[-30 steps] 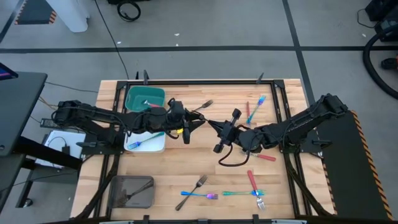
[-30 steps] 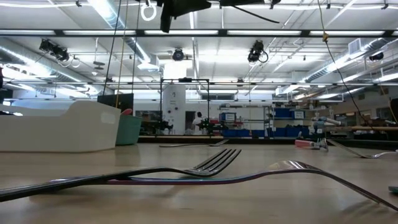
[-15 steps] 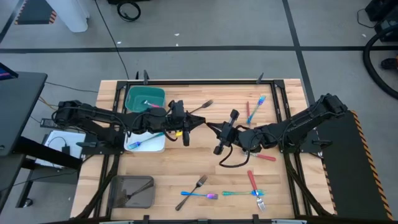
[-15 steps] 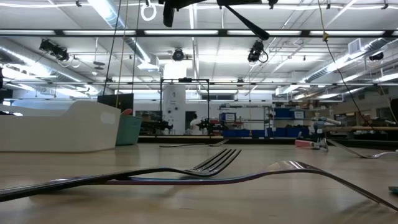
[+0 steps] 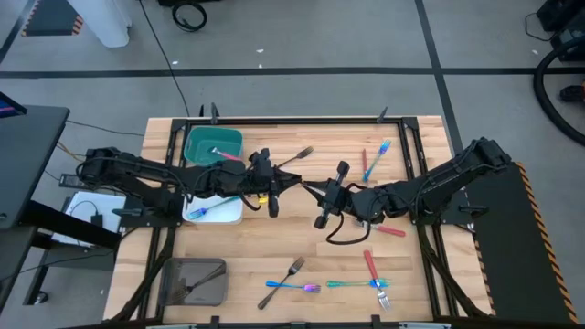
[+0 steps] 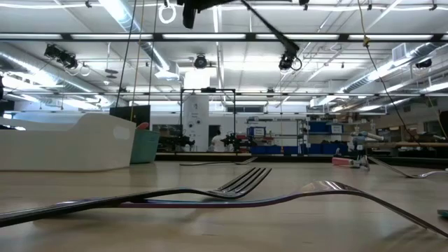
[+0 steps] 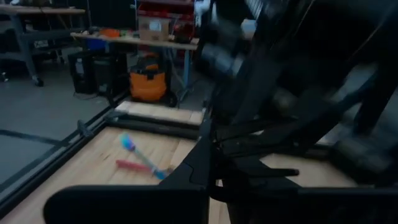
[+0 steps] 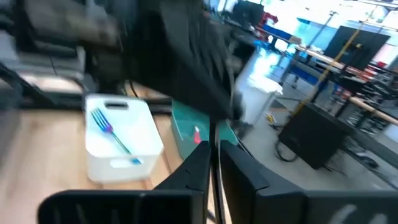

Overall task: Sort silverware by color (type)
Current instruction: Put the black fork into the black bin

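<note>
My two grippers meet above the table's middle. My left gripper point(image 5: 280, 179) and my right gripper point(image 5: 315, 189) face each other, and a slim all-dark utensil point(image 5: 299, 184) runs between them. It shows as a slanting dark rod in the low view point(image 6: 273, 29). Both grippers look shut on it. On the table lie a dark fork point(image 5: 297, 155), red-handled and iridescent pieces at the far right point(image 5: 373, 160), a red-handled piece point(image 5: 388, 231), and near the front a dark fork point(image 5: 292, 268), an iridescent piece point(image 5: 294, 287), a teal one point(image 5: 352, 283) and a red one point(image 5: 371, 267). My left gripper pinches one end of the dark utensil point(image 7: 200, 149) between its two fingers, coming level from the table's left and lying along it. The utensil is lifted clear of the table. My right gripper has the utensil's other end point(image 8: 211, 140) in the narrow gap between its fingers, coming level from the table's right.
A teal tray point(image 5: 203, 137) with a red-handled piece stands at the far left. A white tray point(image 5: 228, 216) with an iridescent fork is just in front of it. A grey tray point(image 5: 174, 283) with a dark fork sits at the near left. Black frame rails border the table.
My left gripper has stayed in place and my right gripper has shifted a little toward the front. In the low view, the dark utensil's lower end has come further down into the picture.
</note>
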### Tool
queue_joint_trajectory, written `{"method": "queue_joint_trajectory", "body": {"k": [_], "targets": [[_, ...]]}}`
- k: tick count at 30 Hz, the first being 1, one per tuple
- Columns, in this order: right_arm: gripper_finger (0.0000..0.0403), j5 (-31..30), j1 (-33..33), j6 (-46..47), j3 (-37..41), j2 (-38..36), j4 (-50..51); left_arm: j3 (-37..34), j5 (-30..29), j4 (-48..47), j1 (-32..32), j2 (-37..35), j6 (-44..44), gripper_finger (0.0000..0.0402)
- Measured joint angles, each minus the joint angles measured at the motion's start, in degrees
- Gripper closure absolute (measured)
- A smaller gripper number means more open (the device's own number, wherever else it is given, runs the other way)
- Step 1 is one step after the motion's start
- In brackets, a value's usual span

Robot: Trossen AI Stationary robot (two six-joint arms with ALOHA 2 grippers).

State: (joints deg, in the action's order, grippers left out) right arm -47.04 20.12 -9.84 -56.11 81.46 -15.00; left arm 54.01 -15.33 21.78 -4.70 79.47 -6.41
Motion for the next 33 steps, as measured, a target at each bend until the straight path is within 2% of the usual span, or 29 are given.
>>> {"method": "queue_joint_trajectory", "body": {"k": [6,15,20,29,33], "targets": [[0.0319,0.9,1.0,-0.2,0.0,0.0,-1.7,0.0,0.0,-4.2,-1.4,-1.6,1.8,0.0376],[0.0313,0.8,1.9,-0.7,0.0,0.0,-2.3,0.0,0.3,-21.2,-6.9,-9.2,0.4,0.037],[0.0312,0.8,1.4,-0.5,0.0,0.0,-1.3,0.0,0.4,-33.3,-11.2,-15.4,-5.8,0.0373],[0.0312,0.7,0.7,-0.1,0.0,0.0,-0.2,0.0,8.1,-54.0,-20.3,-22.3,-17.4,0.0368],[0.0312,0.7,-0.1,1.9,0.0,0.0,0.4,0.0,11.5,-58.9,-23.7,-24.0,-23.3,0.0367]]}}
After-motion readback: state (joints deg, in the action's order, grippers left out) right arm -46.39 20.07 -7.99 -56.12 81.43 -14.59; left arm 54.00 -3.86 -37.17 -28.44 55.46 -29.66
